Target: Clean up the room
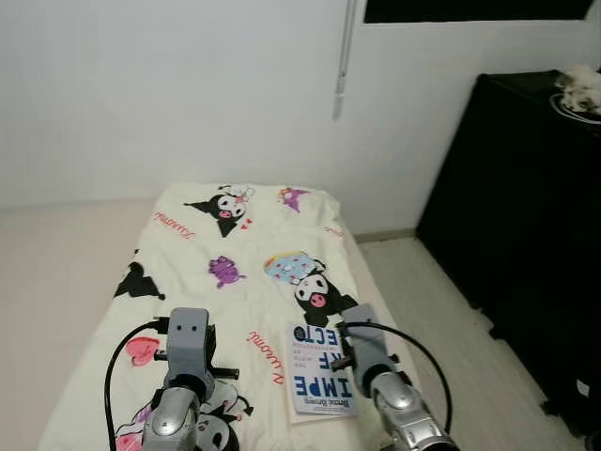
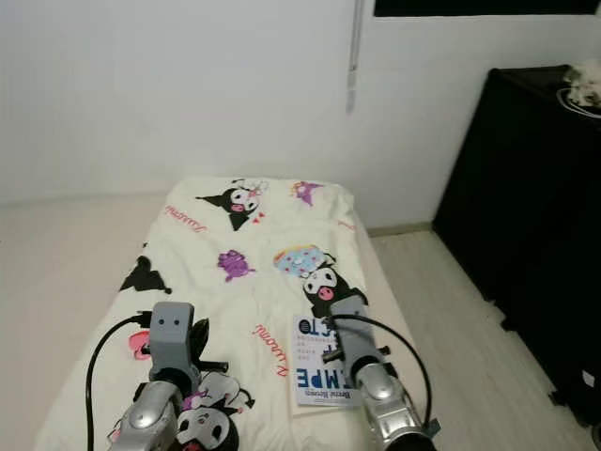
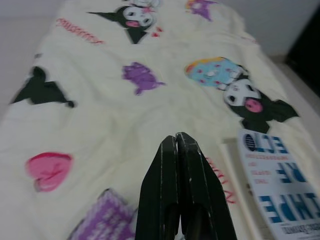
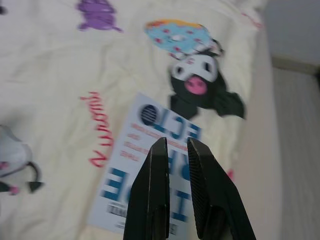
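Right wrist view puts the book [image 4: 150, 170] directly under my right gripper [image 4: 175, 145], jaws slightly parted and empty, its long axis running roughly along them. It lies low on the bed [image 1: 188, 272]; my left gripper [image 3: 176, 142], clenched, sits farther off.

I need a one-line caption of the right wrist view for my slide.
Right gripper, fingers slightly apart, hovers over a blue-and-white book lying on the cartoon-print bedspread.

head: down over bed [image 1: 235, 282] | wrists: close above, slightly blurred
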Motion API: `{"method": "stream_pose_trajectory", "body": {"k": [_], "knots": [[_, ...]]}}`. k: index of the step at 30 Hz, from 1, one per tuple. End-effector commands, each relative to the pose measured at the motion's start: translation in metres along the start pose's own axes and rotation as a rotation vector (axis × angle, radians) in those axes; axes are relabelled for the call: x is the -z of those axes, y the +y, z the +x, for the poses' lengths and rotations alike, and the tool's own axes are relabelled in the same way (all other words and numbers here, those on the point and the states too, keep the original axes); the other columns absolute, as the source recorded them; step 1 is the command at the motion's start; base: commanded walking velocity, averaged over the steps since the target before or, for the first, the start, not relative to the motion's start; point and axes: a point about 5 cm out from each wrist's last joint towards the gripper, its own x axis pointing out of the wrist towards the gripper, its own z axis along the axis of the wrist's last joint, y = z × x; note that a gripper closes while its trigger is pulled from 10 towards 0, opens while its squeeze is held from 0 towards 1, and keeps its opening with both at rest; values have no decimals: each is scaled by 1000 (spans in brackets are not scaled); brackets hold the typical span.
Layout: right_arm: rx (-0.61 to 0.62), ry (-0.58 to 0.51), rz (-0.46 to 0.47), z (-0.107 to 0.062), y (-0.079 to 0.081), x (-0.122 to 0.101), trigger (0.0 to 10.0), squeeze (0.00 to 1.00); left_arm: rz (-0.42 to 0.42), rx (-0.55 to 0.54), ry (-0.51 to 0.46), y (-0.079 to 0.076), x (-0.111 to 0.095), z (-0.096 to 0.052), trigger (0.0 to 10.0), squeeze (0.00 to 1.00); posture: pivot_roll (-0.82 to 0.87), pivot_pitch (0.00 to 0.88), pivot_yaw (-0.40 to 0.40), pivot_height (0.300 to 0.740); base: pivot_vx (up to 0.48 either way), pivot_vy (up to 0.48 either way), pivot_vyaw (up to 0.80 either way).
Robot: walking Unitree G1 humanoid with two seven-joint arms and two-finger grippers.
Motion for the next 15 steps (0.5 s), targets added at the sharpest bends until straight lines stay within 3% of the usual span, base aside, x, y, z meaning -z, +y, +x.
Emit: {"method": "stream_pose_trajectory", "body": {"k": [1, 15], "knots": [[0, 12, -1, -1, -1, 2, 10000, 0, 5, -18, 31, 5, 6, -3, 10000, 0, 29, 39, -31, 740, 0, 0, 0], [-2, -6, 6, 0, -2, -2, 10000, 0, 19, -24, 29, 6, 6, -2, 10000, 0, 28, 40, -29, 740, 0, 0, 0]]}}
